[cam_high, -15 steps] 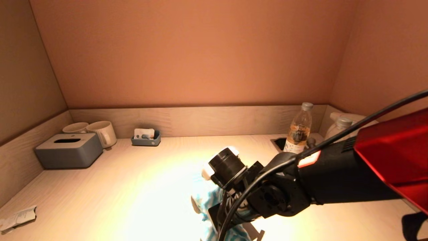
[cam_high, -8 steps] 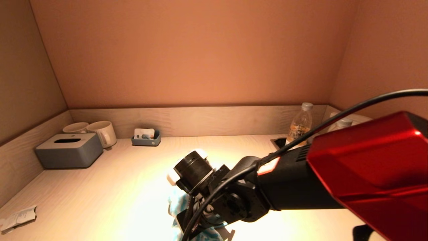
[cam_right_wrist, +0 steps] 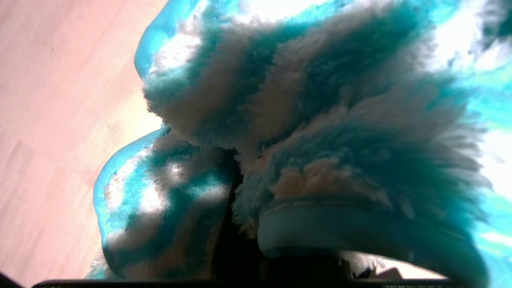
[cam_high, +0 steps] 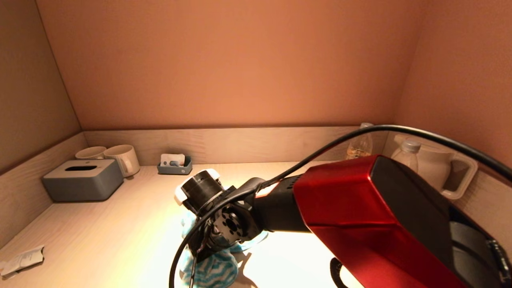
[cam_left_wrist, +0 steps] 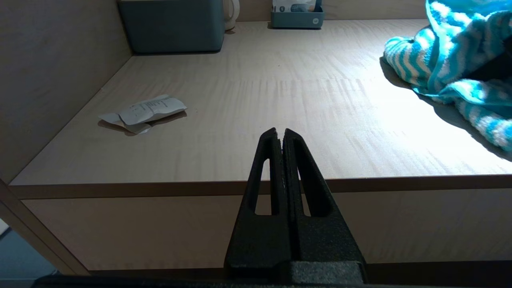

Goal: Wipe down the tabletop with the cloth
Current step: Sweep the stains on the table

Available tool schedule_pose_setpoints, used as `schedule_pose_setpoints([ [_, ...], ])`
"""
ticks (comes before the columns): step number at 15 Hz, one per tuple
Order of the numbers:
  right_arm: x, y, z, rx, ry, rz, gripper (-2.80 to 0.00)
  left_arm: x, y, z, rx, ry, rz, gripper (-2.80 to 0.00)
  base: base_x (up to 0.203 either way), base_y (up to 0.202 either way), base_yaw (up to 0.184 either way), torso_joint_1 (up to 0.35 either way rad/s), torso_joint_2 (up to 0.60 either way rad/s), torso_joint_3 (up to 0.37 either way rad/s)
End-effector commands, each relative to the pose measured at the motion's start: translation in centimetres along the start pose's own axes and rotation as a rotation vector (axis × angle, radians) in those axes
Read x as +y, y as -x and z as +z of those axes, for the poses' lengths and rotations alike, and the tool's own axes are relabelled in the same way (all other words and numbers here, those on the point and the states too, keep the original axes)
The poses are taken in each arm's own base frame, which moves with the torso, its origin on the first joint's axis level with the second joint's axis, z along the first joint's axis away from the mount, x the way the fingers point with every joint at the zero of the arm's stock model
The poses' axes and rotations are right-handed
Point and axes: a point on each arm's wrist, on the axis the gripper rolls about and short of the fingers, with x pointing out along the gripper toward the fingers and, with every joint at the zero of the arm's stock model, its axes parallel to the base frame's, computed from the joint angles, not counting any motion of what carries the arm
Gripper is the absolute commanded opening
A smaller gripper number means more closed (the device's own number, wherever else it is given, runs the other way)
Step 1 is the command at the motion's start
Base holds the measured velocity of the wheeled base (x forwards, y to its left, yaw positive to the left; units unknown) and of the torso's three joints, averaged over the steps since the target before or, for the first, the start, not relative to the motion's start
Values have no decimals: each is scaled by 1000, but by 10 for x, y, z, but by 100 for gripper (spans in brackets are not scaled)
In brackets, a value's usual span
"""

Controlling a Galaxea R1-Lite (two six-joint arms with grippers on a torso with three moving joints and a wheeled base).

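Observation:
The teal-and-white striped cloth (cam_high: 208, 273) lies bunched on the light wood tabletop (cam_high: 120, 236), near the front middle. My right arm, with its red cover, reaches across from the right, and my right gripper (cam_high: 202, 251) points down into the cloth, shut on it. The cloth fills the right wrist view (cam_right_wrist: 320, 120) and hides the fingers. It also shows in the left wrist view (cam_left_wrist: 452, 60). My left gripper (cam_left_wrist: 279, 132) is shut and empty, parked low in front of the table's front edge, and is out of the head view.
A grey tissue box (cam_high: 82, 179) and two mugs (cam_high: 122, 158) stand at the back left. A small grey tray (cam_high: 174, 165) sits by the back wall. A crumpled paper (cam_high: 22, 259) lies front left. A bottle (cam_high: 360, 146) and a white kettle (cam_high: 434, 164) stand back right. Walls enclose three sides.
My right arm has swept left across the tabletop, dragging the cloth with it from right of centre to left of centre. The kettle is now uncovered at the right.

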Motion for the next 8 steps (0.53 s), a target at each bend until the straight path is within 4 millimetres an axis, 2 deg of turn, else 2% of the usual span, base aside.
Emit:
schedule_pose_setpoints([
  [1, -17, -25, -2, 71, -30, -67, -280, 0, 0, 0, 0, 1, 1, -280, 0, 0, 0, 0, 0, 0],
  [2, -21, -26, -1, 76, -39, -82, -280, 0, 0, 0, 0, 0, 1, -280, 0, 0, 0, 0, 0, 0],
  [3, -37, -22, 2, 71, -68, -104, -280, 0, 0, 0, 0, 0, 1, -280, 0, 0, 0, 0, 0, 0],
  [5, -64, -9, 4, 83, -115, -156, -280, 0, 0, 0, 0, 0, 1, -280, 0, 0, 0, 0, 0, 0],
  [8, -88, 10, -4, 106, -157, -198, -280, 0, 0, 0, 0, 0, 1, -280, 0, 0, 0, 0, 0, 0],
])
